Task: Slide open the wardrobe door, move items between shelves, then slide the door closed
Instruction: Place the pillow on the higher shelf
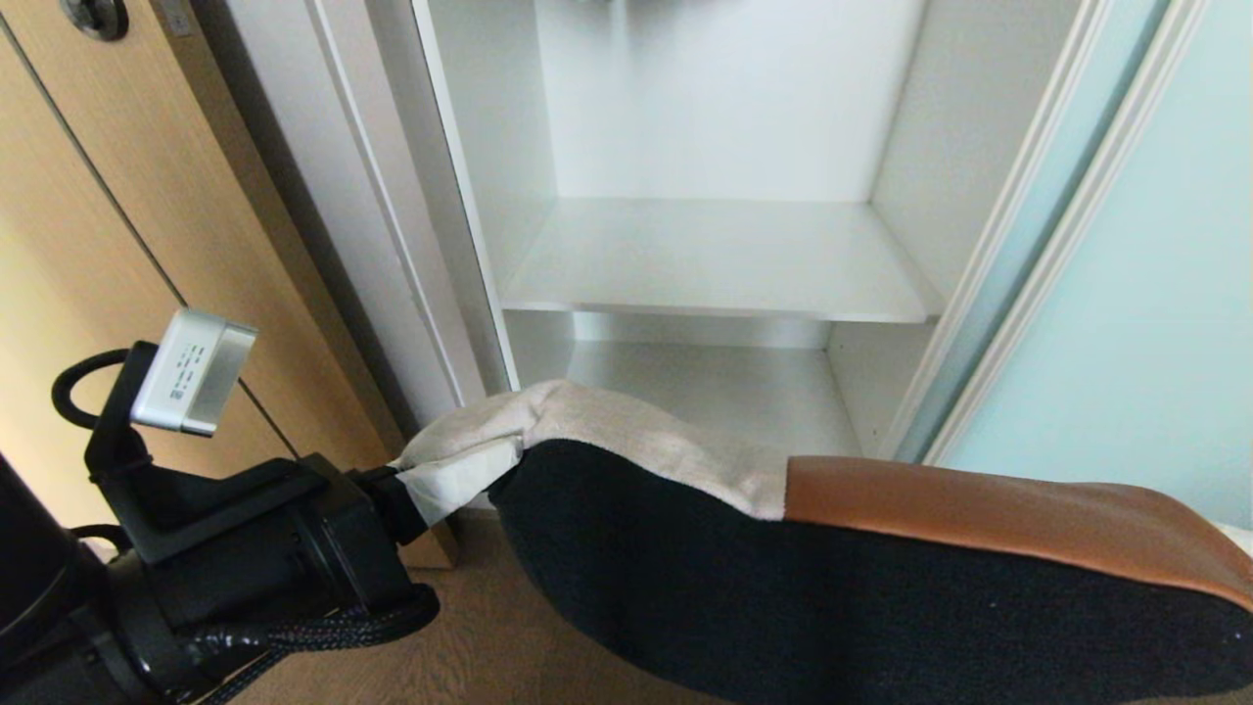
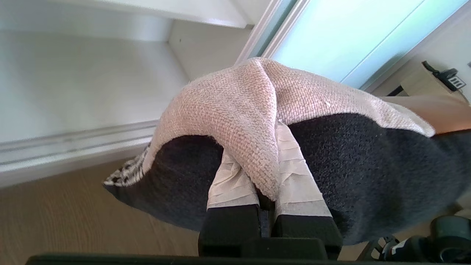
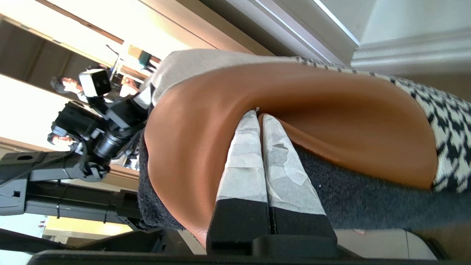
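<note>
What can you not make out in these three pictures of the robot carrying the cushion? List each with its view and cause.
- Right gripper: outside the head view, beyond the frame edge.
- Cushion: its houndstooth face is turned away in the head view.
- Lower shelf: its front is hidden behind the cushion.
- Left gripper: its fingertips are buried in beige fabric.
- Sliding wardrobe door: cut off by the right edge.
</note>
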Robot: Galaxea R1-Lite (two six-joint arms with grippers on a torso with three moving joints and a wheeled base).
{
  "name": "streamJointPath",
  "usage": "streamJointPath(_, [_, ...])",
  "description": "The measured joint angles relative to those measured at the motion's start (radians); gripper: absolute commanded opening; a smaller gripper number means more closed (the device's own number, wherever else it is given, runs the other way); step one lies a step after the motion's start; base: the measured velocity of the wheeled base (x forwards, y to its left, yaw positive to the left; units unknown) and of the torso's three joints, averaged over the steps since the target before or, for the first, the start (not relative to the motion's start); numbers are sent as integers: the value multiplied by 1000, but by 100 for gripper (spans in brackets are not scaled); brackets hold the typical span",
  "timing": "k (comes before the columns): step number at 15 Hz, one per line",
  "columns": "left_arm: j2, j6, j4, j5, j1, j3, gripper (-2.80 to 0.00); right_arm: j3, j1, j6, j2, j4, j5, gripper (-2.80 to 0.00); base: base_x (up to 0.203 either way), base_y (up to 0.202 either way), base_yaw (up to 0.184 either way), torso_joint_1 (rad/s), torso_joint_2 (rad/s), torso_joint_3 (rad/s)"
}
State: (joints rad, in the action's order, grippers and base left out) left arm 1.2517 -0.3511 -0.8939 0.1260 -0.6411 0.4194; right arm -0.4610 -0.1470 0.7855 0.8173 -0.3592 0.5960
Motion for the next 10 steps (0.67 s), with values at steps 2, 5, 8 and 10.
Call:
streamJointPath(2, [9, 0, 0, 0, 0, 0, -280, -7, 0, 0, 2, 1, 0, -280, 0, 0, 0, 3, 1, 198])
streamJointPath(5, [16, 1, 0, 0, 0, 3, -280, -9, 1, 3, 11, 0, -1, -280, 0, 0, 0, 2, 0, 203])
streamJointPath(8, [26, 3, -1, -1, 4, 3, -280, -5, 1, 3, 15, 1, -1, -280, 0, 0, 0, 2, -1, 138])
streamJointPath(10, [29, 2, -4, -3, 7, 0, -280, -5, 1, 2, 17, 0, -1, -280, 0, 0, 0, 5, 2, 44])
